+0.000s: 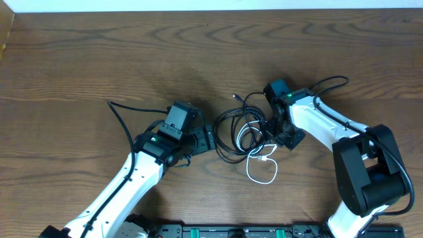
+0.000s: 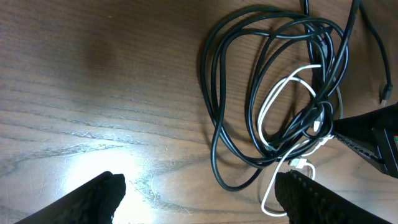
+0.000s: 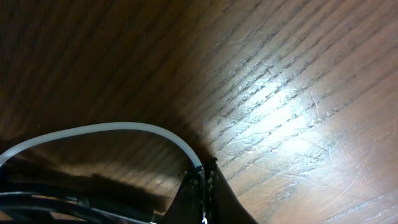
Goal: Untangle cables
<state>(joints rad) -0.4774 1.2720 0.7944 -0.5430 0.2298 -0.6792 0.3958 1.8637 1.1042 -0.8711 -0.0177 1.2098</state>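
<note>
A tangle of thin black cables [image 1: 231, 129] lies in loose loops at the table's middle, with a white cable [image 1: 262, 173] threaded through it and looping toward the front. My right gripper [image 1: 272, 135] is down at the tangle's right side. In the right wrist view its jaws [image 3: 204, 171] are pressed together on the white cable [image 3: 112, 129], which arcs away to the left above black cords [image 3: 37, 202]. My left gripper [image 1: 206, 137] sits just left of the tangle. It is open [image 2: 200, 186], with bare wood between its fingers and the black coils [image 2: 249, 93] just ahead.
The right arm's own thick black wire [image 1: 330, 82] arches behind it, and the left arm's wire [image 1: 122, 119] curls to the left. A black plug end [image 2: 385, 93] lies loose at the back edge of the tangle. Bare wood [image 1: 99, 59] stretches across the back.
</note>
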